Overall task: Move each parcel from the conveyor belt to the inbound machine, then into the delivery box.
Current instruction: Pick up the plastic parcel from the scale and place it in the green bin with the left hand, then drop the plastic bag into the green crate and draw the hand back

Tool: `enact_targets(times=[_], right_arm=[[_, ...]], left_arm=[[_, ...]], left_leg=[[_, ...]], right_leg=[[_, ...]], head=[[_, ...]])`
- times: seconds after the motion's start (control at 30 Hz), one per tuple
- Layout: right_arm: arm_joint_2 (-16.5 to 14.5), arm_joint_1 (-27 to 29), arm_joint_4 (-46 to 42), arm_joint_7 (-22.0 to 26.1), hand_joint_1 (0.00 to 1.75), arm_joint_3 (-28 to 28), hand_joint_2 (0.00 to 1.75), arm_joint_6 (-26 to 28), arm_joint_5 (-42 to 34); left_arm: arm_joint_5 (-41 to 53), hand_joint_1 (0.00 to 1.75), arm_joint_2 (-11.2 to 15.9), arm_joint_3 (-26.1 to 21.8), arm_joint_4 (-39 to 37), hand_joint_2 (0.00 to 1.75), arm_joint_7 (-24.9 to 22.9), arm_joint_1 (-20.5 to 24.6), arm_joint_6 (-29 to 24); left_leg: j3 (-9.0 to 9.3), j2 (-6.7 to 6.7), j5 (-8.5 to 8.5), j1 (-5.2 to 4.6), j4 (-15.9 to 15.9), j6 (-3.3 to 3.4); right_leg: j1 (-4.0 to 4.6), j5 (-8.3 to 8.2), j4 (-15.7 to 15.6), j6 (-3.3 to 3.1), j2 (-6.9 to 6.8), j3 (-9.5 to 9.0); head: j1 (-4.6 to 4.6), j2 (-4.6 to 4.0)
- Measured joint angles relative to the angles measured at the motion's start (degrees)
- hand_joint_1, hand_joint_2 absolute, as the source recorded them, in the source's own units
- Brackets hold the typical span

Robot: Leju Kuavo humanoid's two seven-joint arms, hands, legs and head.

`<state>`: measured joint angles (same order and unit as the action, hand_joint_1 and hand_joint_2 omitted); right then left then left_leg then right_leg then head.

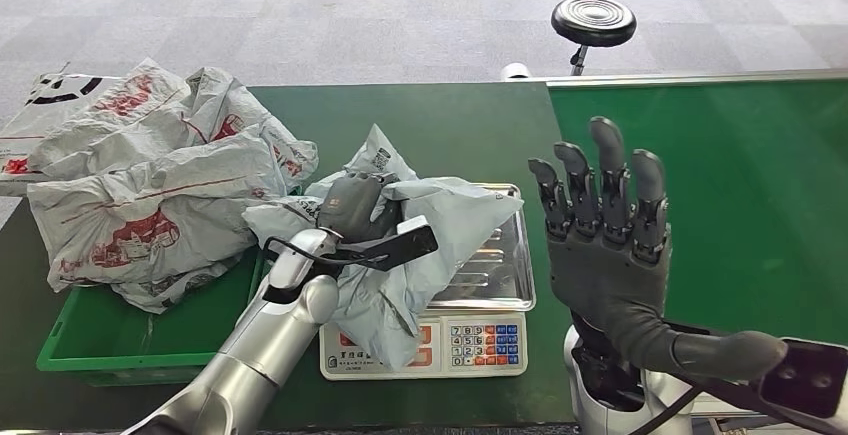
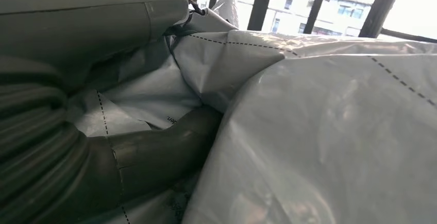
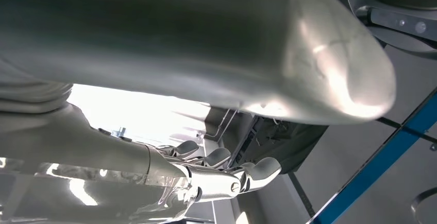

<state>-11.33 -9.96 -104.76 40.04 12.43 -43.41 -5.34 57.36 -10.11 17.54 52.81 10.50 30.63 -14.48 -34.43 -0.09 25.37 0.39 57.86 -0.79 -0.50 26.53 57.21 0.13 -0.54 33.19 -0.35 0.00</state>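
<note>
A crumpled grey-white parcel hangs above the steel tray of the inbound machine, a scale, and droops over its front. My left hand grips the parcel from the top; in the left wrist view my thumb presses into the parcel's plastic. My right hand is raised upright with its fingers spread, holding nothing, at the left edge of the green conveyor belt. The right wrist view shows the right hand bare. The green delivery box at the left holds several parcels.
The scale's keypad faces me below the tray. A black round stool stands behind the table. The belt surface to the right carries no parcels in view. The parcels in the box pile above its rim.
</note>
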Motion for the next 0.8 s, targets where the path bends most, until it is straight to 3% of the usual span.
enact_targets(times=[0.07, 0.23, 0.3, 0.43, 0.53, 0.63, 0.7, 0.8], right_arm=[[0.1, 0.0, 0.0, 0.0, 0.00, -0.1, 0.00, 0.1, 0.0], [0.3, 0.8, 0.0, 0.0, 0.00, -0.1, 0.00, 0.9, 0.1], [0.4, 1.3, 0.0, 0.0, 0.00, -0.1, 0.00, 1.2, 0.0], [0.7, 2.1, 0.0, 0.0, 0.00, -0.1, 0.00, 1.6, -0.1], [0.8, 2.6, 0.0, 0.0, 0.00, -0.1, 0.00, 1.9, 0.2], [0.8, 2.8, 0.0, 0.0, 0.00, -0.1, 0.00, 2.1, 0.6], [0.8, 2.9, 0.0, 0.0, 0.00, -0.1, 0.00, 2.4, 0.8], [0.8, 3.0, -0.1, 0.0, 0.00, -0.1, 0.00, 3.0, 1.2]], left_arm=[[0.0, 1.75, 0.4, -1.0, 1.2, 1.75, -0.7, -0.4, -2.4], [7.6, 1.75, 2.1, -5.7, 6.5, 1.75, -7.0, -1.8, -19.7], [10.8, 1.75, 3.1, -9.4, 9.3, 1.75, -8.6, -2.5, -23.4], [16.1, 1.75, 3.2, -21.0, 17.0, 1.75, -4.2, -4.5, -25.4], [18.0, 1.75, 1.7, -30.6, 21.8, 1.75, 2.7, -4.8, -25.5], [20.6, 1.75, -0.3, -38.0, 25.5, 1.75, 6.0, -4.8, -25.6], [23.5, 1.75, -1.4, -41.3, 27.4, 1.75, 5.2, -4.8, -25.6], [27.8, 1.75, -1.8, -43.5, 28.1, 1.75, -2.1, -4.7, -25.6]], left_leg=[[0.00, 0.01, 0.00, 0.00, 0.0, 0.00], [-0.03, 0.06, 0.01, 0.01, 0.0, -0.02], [-0.03, 0.11, 0.02, 0.01, 0.0, -0.04], [-0.05, 0.17, 0.02, 0.09, 0.0, -0.06], [-0.05, 0.19, 0.03, 0.09, 0.0, -0.06], [-0.06, 0.18, 0.03, 0.09, 0.0, -0.06], [-0.06, 0.19, 0.03, 0.08, 0.0, -0.06], [-0.05, 0.19, 0.03, 0.05, 0.0, -0.05]], right_leg=[[0.00, 0.00, 0.0, 0.00, 0.01, 0.01], [0.03, 0.01, 0.0, -0.01, 0.09, 0.05], [0.05, 0.02, 0.0, -0.03, 0.14, 0.07], [0.08, 0.04, 0.0, -0.06, 0.20, 0.15], [0.08, 0.04, 0.0, -0.06, 0.22, 0.17], [0.07, 0.04, 0.0, -0.07, 0.21, 0.16], [0.05, 0.04, 0.0, -0.06, 0.21, 0.15], [0.04, 0.04, 0.0, -0.06, 0.20, 0.15]], head=[[0.00, 0.00], [0.00, 0.00], [0.00, 0.00], [0.00, 0.00], [0.00, 0.00], [0.00, 0.00], [0.00, 0.00], [0.01, 0.00]])
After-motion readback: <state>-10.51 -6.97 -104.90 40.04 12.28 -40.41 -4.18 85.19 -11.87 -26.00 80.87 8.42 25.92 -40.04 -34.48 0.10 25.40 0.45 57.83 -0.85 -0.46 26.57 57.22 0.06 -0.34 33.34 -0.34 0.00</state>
